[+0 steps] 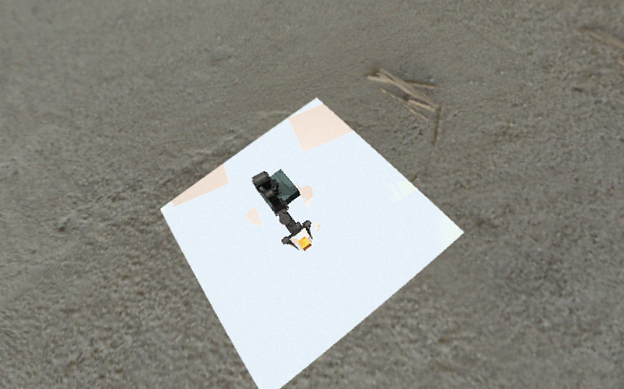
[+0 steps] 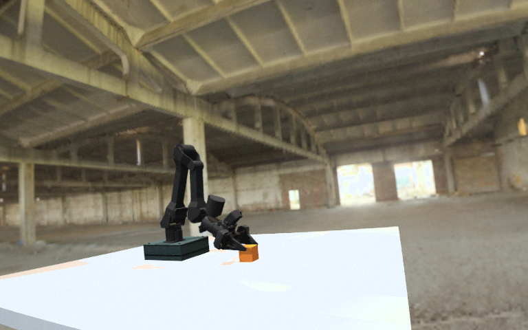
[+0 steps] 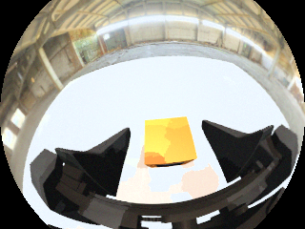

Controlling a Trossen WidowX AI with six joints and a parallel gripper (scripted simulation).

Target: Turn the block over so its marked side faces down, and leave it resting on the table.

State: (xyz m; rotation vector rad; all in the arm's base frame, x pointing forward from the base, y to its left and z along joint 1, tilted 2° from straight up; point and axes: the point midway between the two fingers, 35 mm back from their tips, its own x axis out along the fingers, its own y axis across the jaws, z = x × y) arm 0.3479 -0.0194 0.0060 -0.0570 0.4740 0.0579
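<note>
The orange block (image 1: 304, 243) (image 2: 248, 254) (image 3: 169, 142) rests flat on the white table (image 1: 363, 264) (image 2: 331, 268) (image 3: 181, 86). Its upper face is plain and looks yellow-orange in the wrist view. A thin dark strip shows along the block's near lower edge there; I cannot tell whether it is the dark mark, seen very slantwise, or shadow. The underside is hidden. My gripper (image 1: 304, 242) (image 2: 251, 247) (image 3: 167, 128) is wide open and tilted down, with one finger on each side of the block and a gap to each in the wrist view.
The arm's dark green base (image 1: 284, 184) (image 2: 174, 249) stands on the table behind the gripper. Pale peach and yellowish light patches lie on the table top. The table's far edge shows beyond the block in the wrist view.
</note>
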